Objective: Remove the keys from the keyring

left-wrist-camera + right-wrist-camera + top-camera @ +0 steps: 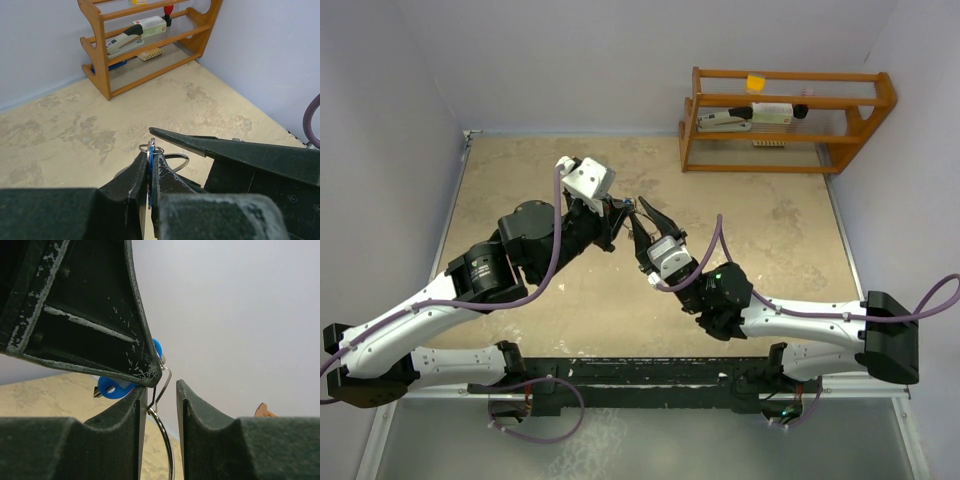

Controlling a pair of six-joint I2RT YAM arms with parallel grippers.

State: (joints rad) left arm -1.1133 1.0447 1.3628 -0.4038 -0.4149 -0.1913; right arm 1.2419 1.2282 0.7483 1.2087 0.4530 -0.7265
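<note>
Standing at the bottom edge of the overhead view, left arm [430, 310] and right arm [800, 320], both white and black with purple cables, reach inward and meet over the middle of the table [780, 250]. Left gripper [624, 211]: jaws closed flat on the blue-headed key [150, 172], which shows edge-on between its fingers in the left wrist view, held up off the tabletop. Keyring [168, 445]: thin silver wire loop, joined to the key at its head, running down through the gap of the right gripper [160, 392]. Right gripper: jaws parted, the wire close against the left-of-frame finger in the right wrist view; whether wire and finger touch cannot be told. Table: mottled beige surface, pale lilac walls on three sides. Wooden rack [786, 76]: upper right of the overhead view, against the back wall, holding a stapler [725, 121] and a white box [773, 112], with a small yellow item [755, 82] on its top rail.
</note>
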